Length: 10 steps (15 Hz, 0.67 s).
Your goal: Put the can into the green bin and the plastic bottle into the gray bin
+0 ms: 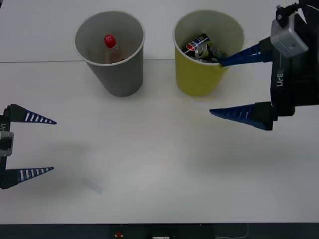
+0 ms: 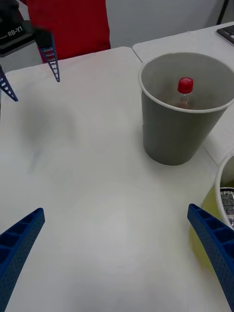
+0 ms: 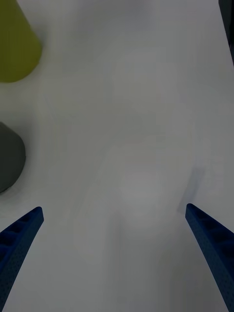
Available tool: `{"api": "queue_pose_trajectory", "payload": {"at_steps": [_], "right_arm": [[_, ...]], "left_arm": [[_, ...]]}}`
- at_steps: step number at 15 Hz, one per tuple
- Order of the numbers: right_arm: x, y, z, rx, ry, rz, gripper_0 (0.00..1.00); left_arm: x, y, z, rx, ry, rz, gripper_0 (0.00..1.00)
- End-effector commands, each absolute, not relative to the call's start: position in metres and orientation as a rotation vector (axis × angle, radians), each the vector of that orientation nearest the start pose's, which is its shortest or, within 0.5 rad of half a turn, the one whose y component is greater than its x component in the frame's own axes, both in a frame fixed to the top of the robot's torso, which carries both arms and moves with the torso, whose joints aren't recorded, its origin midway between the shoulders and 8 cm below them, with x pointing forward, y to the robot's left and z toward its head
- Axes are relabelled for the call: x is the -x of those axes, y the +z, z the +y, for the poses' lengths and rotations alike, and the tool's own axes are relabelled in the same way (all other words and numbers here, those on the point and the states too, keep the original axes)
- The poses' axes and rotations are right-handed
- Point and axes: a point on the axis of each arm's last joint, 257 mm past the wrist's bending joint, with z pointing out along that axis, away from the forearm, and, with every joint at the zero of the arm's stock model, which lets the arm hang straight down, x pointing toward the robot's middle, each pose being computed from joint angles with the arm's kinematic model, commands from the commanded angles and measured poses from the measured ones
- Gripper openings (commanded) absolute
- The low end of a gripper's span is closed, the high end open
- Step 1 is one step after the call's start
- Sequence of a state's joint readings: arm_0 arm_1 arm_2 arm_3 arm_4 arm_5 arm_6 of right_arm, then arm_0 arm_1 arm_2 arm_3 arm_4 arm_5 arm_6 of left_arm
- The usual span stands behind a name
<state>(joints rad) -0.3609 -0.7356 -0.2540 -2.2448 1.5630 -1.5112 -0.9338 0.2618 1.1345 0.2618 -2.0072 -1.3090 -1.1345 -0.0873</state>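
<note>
The gray bin (image 1: pixel 110 55) stands upright at the back left with the plastic bottle (image 1: pixel 110 46) inside it, red cap up; the right wrist view shows this gray bin (image 2: pixel 178 124) and bottle (image 2: pixel 185 91) too. To its right, the green bin (image 1: pixel 204 55) holds cans, a black Pepsi one among them. My right gripper (image 1: pixel 217 87) hangs open just right of the green bin, one fingertip over its rim, nothing held. Low at the left table edge my left gripper (image 1: pixel 54 145) stands open and empty.
A seam in the white table (image 1: pixel 149 164) runs behind the bins. In the right wrist view something red (image 2: pixel 68 24) stands past the table's far edge, and a keyboard corner (image 2: pixel 226 33) lies on the neighbouring table.
</note>
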Motion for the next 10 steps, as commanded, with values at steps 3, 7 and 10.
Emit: {"api": "queue_pose_trajectory", "payload": {"at_steps": [3,7,10], "right_arm": [[-0.334,-0.051,-0.17,1.5,0.405,1.557,1.0],[-0.326,-0.074,-0.199,1.547,0.348,1.567,1.0],[-0.323,-0.088,-0.214,1.569,0.334,1.568,1.0]], "left_arm": [[-0.341,-0.167,0.286,-1.762,-0.118,1.444,1.0],[-0.341,-0.167,0.286,-1.762,-0.118,1.444,1.0],[-0.341,-0.167,0.286,-1.762,-0.118,1.444,1.0]]}}
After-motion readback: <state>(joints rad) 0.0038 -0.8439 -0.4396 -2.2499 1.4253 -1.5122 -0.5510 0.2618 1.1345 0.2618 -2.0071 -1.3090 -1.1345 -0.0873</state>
